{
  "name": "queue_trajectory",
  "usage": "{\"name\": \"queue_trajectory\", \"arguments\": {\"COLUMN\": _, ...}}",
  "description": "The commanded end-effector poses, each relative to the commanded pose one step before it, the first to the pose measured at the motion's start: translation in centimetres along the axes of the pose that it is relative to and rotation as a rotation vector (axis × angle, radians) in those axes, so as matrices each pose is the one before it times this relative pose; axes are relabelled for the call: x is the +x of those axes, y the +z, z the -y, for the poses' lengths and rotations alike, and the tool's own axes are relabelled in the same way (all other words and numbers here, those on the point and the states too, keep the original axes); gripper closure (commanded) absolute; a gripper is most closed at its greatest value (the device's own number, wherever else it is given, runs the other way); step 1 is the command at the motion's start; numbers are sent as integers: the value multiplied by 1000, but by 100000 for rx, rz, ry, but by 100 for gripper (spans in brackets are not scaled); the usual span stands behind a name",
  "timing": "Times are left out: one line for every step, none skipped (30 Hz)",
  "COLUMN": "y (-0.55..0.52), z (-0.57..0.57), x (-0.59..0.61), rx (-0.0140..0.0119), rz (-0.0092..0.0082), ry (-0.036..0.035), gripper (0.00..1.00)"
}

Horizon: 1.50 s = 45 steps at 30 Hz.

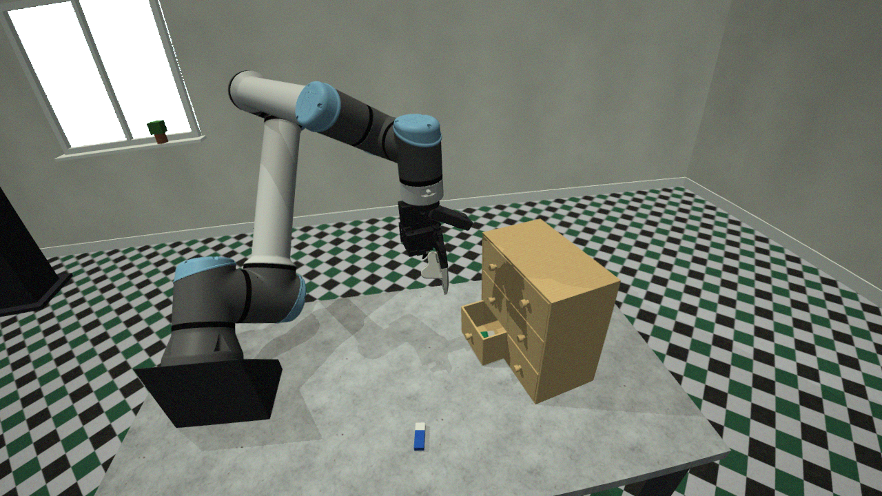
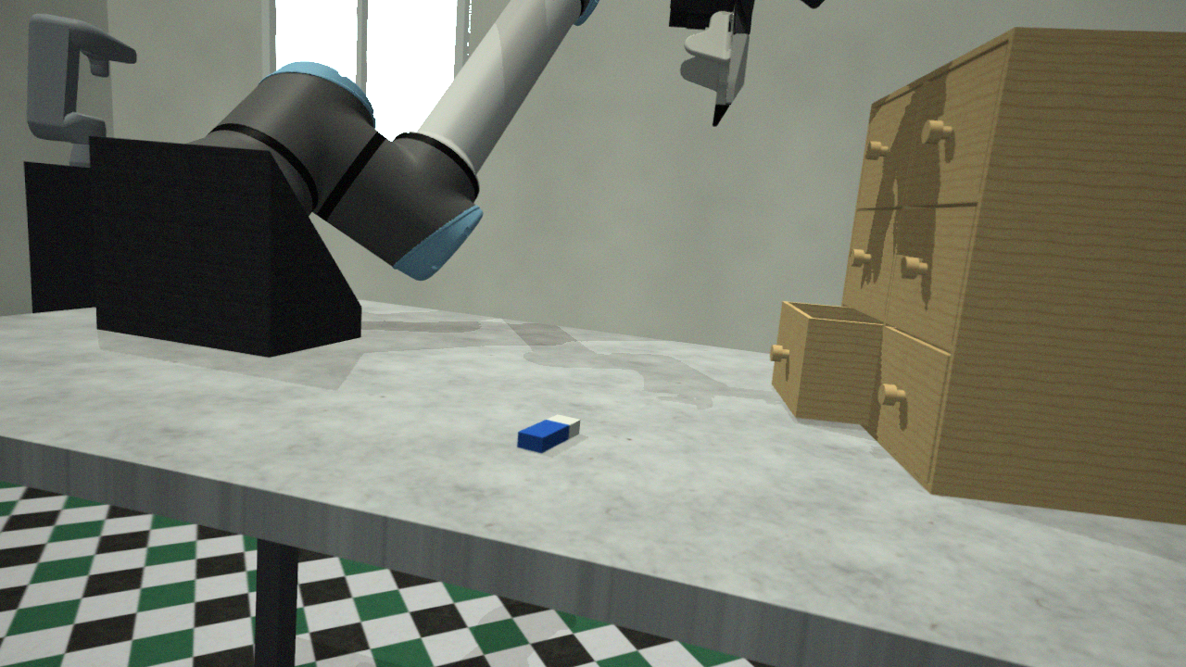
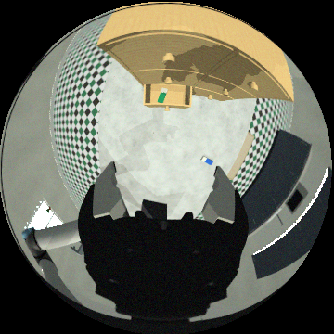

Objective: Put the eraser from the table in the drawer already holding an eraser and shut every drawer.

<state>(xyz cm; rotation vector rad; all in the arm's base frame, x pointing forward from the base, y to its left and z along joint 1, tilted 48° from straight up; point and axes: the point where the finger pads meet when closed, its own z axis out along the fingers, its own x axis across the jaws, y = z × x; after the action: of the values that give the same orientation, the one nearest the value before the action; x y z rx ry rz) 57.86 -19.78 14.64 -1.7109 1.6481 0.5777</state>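
We have the right drawer out, as far as we can judge: the bottom drawer (image 1: 493,352) (image 2: 839,365) (image 3: 178,103), at the end of the chest (image 1: 573,333) (image 2: 1069,273) (image 3: 186,20) farther from the desk's near edge, stands partly open, and inside it we see a green-and-white eraser (image 1: 486,333) (image 3: 161,96). The other five drawers look shut, and the chest is upright. Our blue-and-white eraser (image 1: 419,437) (image 2: 543,435) (image 3: 208,160) lies flat on the desk (image 1: 370,395) (image 2: 414,497) (image 3: 139,83), towards the near edge and well apart from the chest. The hand (image 3: 165,163) is spread fully open above the desk with nothing in its grip. So the opening is done, and the carrying is all ahead of us: we have yet to pick up the blue eraser, lower it into the open drawer without disturbing the green one, and push that drawer shut gently enough that the chest neither shifts nor turns much.
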Motion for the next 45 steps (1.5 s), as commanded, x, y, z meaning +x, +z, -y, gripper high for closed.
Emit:
{"name": "queue_trajectory", "arguments": {"y": -54, "z": 23, "x": 81, "rx": 79, "rz": -90, "ry": 631, "gripper": 0}}
{"name": "queue_trajectory", "arguments": {"y": 8, "z": -3, "x": 18, "rx": 0, "rz": 0, "ry": 231, "gripper": 0}}
{"name": "queue_trajectory", "arguments": {"y": 9, "z": -3, "x": 21, "rx": 0, "rz": 0, "ry": 267, "gripper": 0}}
{"name": "queue_trajectory", "arguments": {"y": 11, "z": -4, "x": 24, "rx": 0, "rz": 0, "ry": 305, "gripper": 0}}
{"name": "queue_trajectory", "arguments": {"y": 12, "z": -4, "x": 27, "rx": 0, "rz": 0, "ry": 344, "gripper": 0}}
{"name": "queue_trajectory", "arguments": {"y": 14, "z": -5, "x": 30, "rx": 0, "rz": 0, "ry": 386, "gripper": 0}}
{"name": "queue_trajectory", "arguments": {"y": 15, "z": -5, "x": 34, "rx": 1, "rz": 0, "ry": 430, "gripper": 0}}
{"name": "queue_trajectory", "arguments": {"y": 17, "z": -6, "x": 37, "rx": 1, "rz": 0, "ry": 475, "gripper": 0}}
{"name": "queue_trajectory", "arguments": {"y": 19, "z": -6, "x": 41, "rx": 1, "rz": 0, "ry": 523, "gripper": 0}}
{"name": "queue_trajectory", "arguments": {"y": 20, "z": -6, "x": 45, "rx": 1, "rz": 0, "ry": 572, "gripper": 0}}
{"name": "queue_trajectory", "arguments": {"y": 0, "z": 0, "x": 0, "rx": 0, "rz": 0, "ry": 0, "gripper": 0}}
{"name": "queue_trajectory", "arguments": {"y": 0, "z": 0, "x": 0, "rx": 0, "rz": 0, "ry": 0, "gripper": 0}}
{"name": "queue_trajectory", "arguments": {"y": 22, "z": -7, "x": 49, "rx": 1, "rz": 1, "ry": 622, "gripper": 0}}
{"name": "queue_trajectory", "arguments": {"y": 24, "z": -7, "x": 53, "rx": 1, "rz": 1, "ry": 674, "gripper": 0}}
{"name": "queue_trajectory", "arguments": {"y": 26, "z": -7, "x": 57, "rx": 1, "rz": 1, "ry": 727, "gripper": 0}}
{"name": "queue_trajectory", "arguments": {"y": 28, "z": -8, "x": 62, "rx": 1, "rz": 1, "ry": 782, "gripper": 0}}
{"name": "queue_trajectory", "arguments": {"y": 30, "z": -8, "x": 66, "rx": 1, "rz": 1, "ry": 838, "gripper": 0}}
{"name": "queue_trajectory", "arguments": {"y": 32, "z": -8, "x": 71, "rx": 1, "rz": 1, "ry": 895, "gripper": 0}}
{"name": "queue_trajectory", "arguments": {"y": 34, "z": -8, "x": 75, "rx": 1, "rz": 1, "ry": 954, "gripper": 0}}
{"name": "queue_trajectory", "arguments": {"y": 36, "z": -8, "x": 80, "rx": 1, "rz": 1, "ry": 1013, "gripper": 0}}
{"name": "queue_trajectory", "arguments": {"y": 38, "z": -8, "x": 85, "rx": 1, "rz": 1, "ry": 1073, "gripper": 0}}
{"name": "queue_trajectory", "arguments": {"y": 41, "z": -8, "x": 90, "rx": 1, "rz": 1, "ry": 1135, "gripper": 0}}
{"name": "queue_trajectory", "arguments": {"y": 43, "z": -7, "x": 95, "rx": 1, "rz": 1, "ry": 1197, "gripper": 0}}
{"name": "queue_trajectory", "arguments": {"y": 45, "z": -7, "x": 100, "rx": 1, "rz": 1, "ry": 1259, "gripper": 0}}
{"name": "queue_trajectory", "arguments": {"y": 48, "z": -6, "x": 105, "rx": 1, "rz": 1, "ry": 1323, "gripper": 0}}
{"name": "queue_trajectory", "arguments": {"y": 50, "z": -5, "x": 110, "rx": 1, "rz": 1, "ry": 1387, "gripper": 0}}
{"name": "queue_trajectory", "arguments": {"y": 52, "z": -5, "x": 115, "rx": 2, "rz": 1, "ry": 1452, "gripper": 0}}
{"name": "queue_trajectory", "arguments": {"y": 0, "z": 0, "x": 0, "rx": 0, "rz": 0, "ry": 0, "gripper": 0}}
{"name": "queue_trajectory", "arguments": {"y": 0, "z": 0, "x": 0, "rx": 0, "rz": 0, "ry": 0, "gripper": 0}}
{"name": "queue_trajectory", "arguments": {"y": 55, "z": -3, "x": 120, "rx": 2, "rz": 2, "ry": 1517, "gripper": 0}}
{"name": "queue_trajectory", "arguments": {"y": 57, "z": -2, "x": 125, "rx": 2, "rz": 2, "ry": 1583, "gripper": 0}}
{"name": "queue_trajectory", "arguments": {"y": 60, "z": -1, "x": 130, "rx": 2, "rz": 2, "ry": 1649, "gripper": 0}}
{"name": "queue_trajectory", "arguments": {"y": 62, "z": 1, "x": 135, "rx": 2, "rz": 2, "ry": 1716, "gripper": 0}}
{"name": "queue_trajectory", "arguments": {"y": 65, "z": 2, "x": 140, "rx": 2, "rz": 2, "ry": 1783, "gripper": 0}}
{"name": "queue_trajectory", "arguments": {"y": 67, "z": 4, "x": 145, "rx": 2, "rz": 2, "ry": 1849, "gripper": 0}}
{"name": "queue_trajectory", "arguments": {"y": 70, "z": 6, "x": 150, "rx": 2, "rz": 2, "ry": 1917, "gripper": 0}}
{"name": "queue_trajectory", "arguments": {"y": 73, "z": 9, "x": 155, "rx": 2, "rz": 2, "ry": 1984, "gripper": 0}}
{"name": "queue_trajectory", "arguments": {"y": 75, "z": 11, "x": 160, "rx": 2, "rz": 2, "ry": 2051, "gripper": 0}}
{"name": "queue_trajectory", "arguments": {"y": 78, "z": 14, "x": 165, "rx": 2, "rz": 3, "ry": 2118, "gripper": 0}}
{"name": "queue_trajectory", "arguments": {"y": 80, "z": 17, "x": 170, "rx": 2, "rz": 3, "ry": 2185, "gripper": 0}}
{"name": "queue_trajectory", "arguments": {"y": 83, "z": 20, "x": 174, "rx": 2, "rz": 3, "ry": 2252, "gripper": 0}}
{"name": "queue_trajectory", "arguments": {"y": 86, "z": 23, "x": 179, "rx": 2, "rz": 3, "ry": 2319, "gripper": 0}}
{"name": "queue_trajectory", "arguments": {"y": 88, "z": 27, "x": 183, "rx": 2, "rz": 3, "ry": 2386, "gripper": 0}}
{"name": "queue_trajectory", "arguments": {"y": 91, "z": 31, "x": 187, "rx": 2, "rz": 3, "ry": 2452, "gripper": 0}}
{"name": "queue_trajectory", "arguments": {"y": 0, "z": 0, "x": 0, "rx": 0, "rz": 0, "ry": 0, "gripper": 0}}
